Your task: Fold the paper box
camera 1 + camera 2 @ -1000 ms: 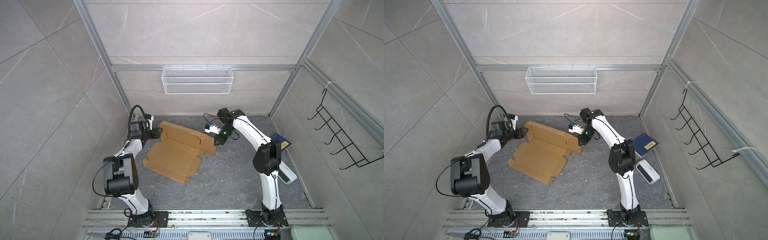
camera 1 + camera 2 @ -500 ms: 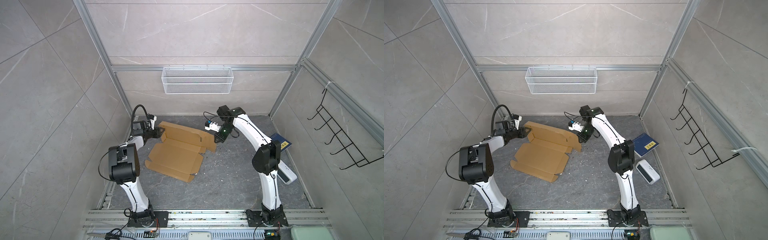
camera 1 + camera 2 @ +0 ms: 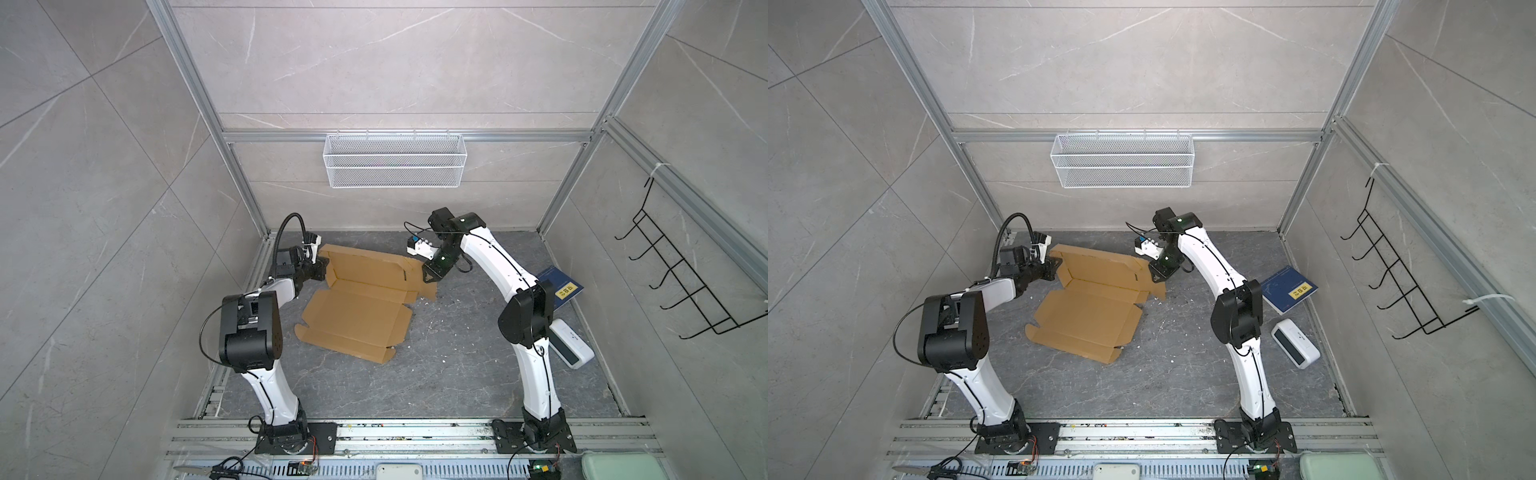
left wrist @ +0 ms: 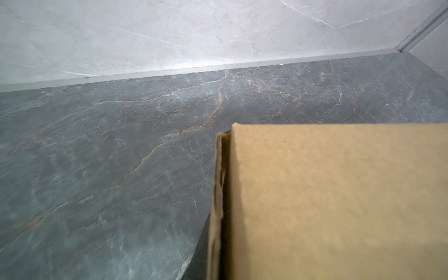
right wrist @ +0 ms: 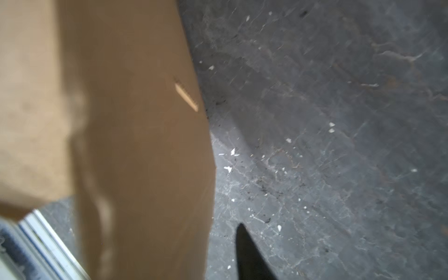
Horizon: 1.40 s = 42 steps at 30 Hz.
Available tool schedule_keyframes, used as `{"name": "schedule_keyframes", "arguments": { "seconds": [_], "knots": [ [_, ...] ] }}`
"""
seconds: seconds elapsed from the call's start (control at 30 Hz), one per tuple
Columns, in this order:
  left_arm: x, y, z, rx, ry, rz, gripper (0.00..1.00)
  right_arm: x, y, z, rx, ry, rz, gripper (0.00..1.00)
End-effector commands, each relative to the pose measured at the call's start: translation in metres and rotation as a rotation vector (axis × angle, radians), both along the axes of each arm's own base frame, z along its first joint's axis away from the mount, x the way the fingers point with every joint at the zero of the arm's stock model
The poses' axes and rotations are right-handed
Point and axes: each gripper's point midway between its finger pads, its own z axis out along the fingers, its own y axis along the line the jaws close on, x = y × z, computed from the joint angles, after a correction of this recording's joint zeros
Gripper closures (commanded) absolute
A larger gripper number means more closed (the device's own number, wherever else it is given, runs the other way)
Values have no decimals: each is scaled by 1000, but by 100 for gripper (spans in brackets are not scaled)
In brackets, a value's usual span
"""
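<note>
The paper box (image 3: 357, 320) (image 3: 1088, 320) is a brown cardboard sheet lying partly flat on the dark floor, with its back panel (image 3: 365, 266) standing up. My left gripper (image 3: 321, 271) (image 3: 1055, 266) is at that panel's left end, shut on the cardboard. In the left wrist view the folded edge of the paper box (image 4: 339, 206) runs down into the jaws, and the fingers are hidden. My right gripper (image 3: 430, 277) (image 3: 1158, 276) stands open at the panel's right end. In the right wrist view one dark finger (image 5: 249, 257) is apart from the flap (image 5: 145, 145), with floor showing between them.
A dark blue book (image 3: 561, 291) (image 3: 1287, 289) and a white device (image 3: 571, 349) (image 3: 1296, 343) lie by the right wall. A wire basket (image 3: 395, 166) hangs on the back wall and a black hook rack (image 3: 681, 286) on the right wall. White scraps dot the floor.
The left gripper is still at the left end of the raised panel. The right gripper has opened off the right end.
</note>
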Motion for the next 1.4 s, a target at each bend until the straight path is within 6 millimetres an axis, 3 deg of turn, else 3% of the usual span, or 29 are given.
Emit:
{"name": "schedule_keyframes", "arguments": {
  "seconds": [0.0,0.27,0.37,0.53,0.77,1.37],
  "knots": [
    [-3,2,42,3,-127,57,99,13,-3,31,66,-89,-113,58],
    [-44,-4,51,56,-189,209,100,24,-23,99,264,-251,-390,44],
    [-59,-15,48,99,-207,244,100,18,-33,116,340,-246,-562,44],
    [-78,-28,52,137,-243,260,100,3,-40,127,449,-232,-720,46],
    [-90,-35,69,124,-287,254,100,-13,-55,113,411,-241,-865,47],
    [-98,-47,55,155,-276,213,100,-16,-51,99,398,-207,-900,46]
  ]
}}
